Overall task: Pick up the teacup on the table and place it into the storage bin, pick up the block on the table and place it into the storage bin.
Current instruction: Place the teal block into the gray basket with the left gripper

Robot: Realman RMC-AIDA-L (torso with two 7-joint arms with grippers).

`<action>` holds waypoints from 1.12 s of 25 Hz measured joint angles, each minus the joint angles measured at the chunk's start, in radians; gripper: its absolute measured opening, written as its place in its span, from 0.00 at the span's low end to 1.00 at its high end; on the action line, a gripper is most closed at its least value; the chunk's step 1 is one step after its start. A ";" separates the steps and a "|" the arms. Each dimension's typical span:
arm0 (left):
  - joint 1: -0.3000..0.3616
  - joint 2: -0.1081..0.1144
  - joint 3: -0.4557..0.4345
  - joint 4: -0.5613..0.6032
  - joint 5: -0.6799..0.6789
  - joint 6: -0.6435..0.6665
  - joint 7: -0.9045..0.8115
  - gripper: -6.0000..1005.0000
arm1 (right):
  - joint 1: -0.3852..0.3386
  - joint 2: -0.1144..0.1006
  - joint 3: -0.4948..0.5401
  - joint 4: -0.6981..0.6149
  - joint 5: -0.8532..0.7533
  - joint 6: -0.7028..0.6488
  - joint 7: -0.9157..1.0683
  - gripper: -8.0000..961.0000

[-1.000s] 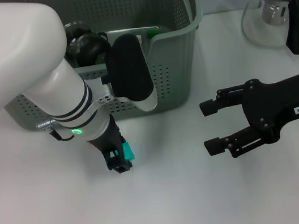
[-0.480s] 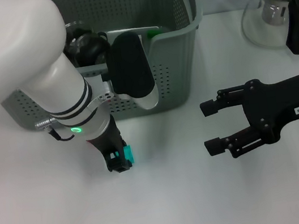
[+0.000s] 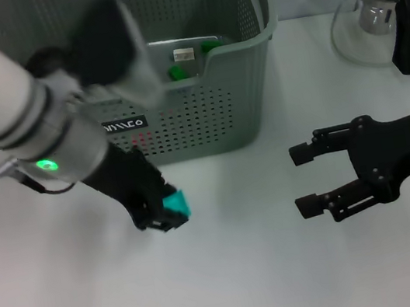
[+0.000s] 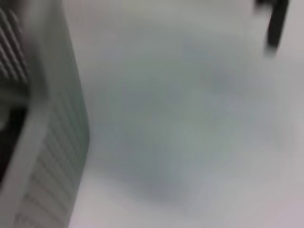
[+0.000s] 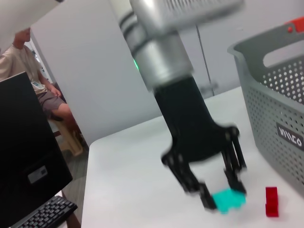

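While gripped, block [image 3: 175,204] fills left tool [image 3: 165,213].

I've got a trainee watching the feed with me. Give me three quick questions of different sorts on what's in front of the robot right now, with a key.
1. True or false: the left gripper holds a teal block.
2. Multiple choice: the right gripper is (a) shut on the glass teapot, (b) open over the table, (c) inside the storage bin.
3. Fill in: on the table near the bin, the right wrist view shows a small ___ block.

Key: 1 true; 2 b; 3 red.
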 joint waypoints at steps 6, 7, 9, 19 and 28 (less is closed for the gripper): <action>-0.020 0.034 -0.363 0.030 -0.199 0.125 0.049 0.46 | 0.000 -0.017 -0.003 0.045 -0.001 -0.005 -0.004 0.97; -0.023 0.044 -0.397 0.030 -0.224 0.128 0.048 0.46 | 0.000 -0.017 -0.005 0.051 -0.002 -0.005 -0.007 0.97; -0.036 0.070 -0.471 0.022 -0.279 0.109 0.039 0.47 | 0.000 -0.018 -0.006 0.060 -0.010 -0.005 -0.014 0.97; -0.118 0.119 -0.490 -0.154 -0.273 -0.279 0.027 0.50 | 0.048 0.006 -0.012 0.075 -0.062 0.024 -0.035 0.97; -0.168 0.121 -0.403 -0.275 -0.111 -0.537 -0.060 0.53 | 0.067 0.010 -0.012 0.077 -0.068 0.031 -0.035 0.97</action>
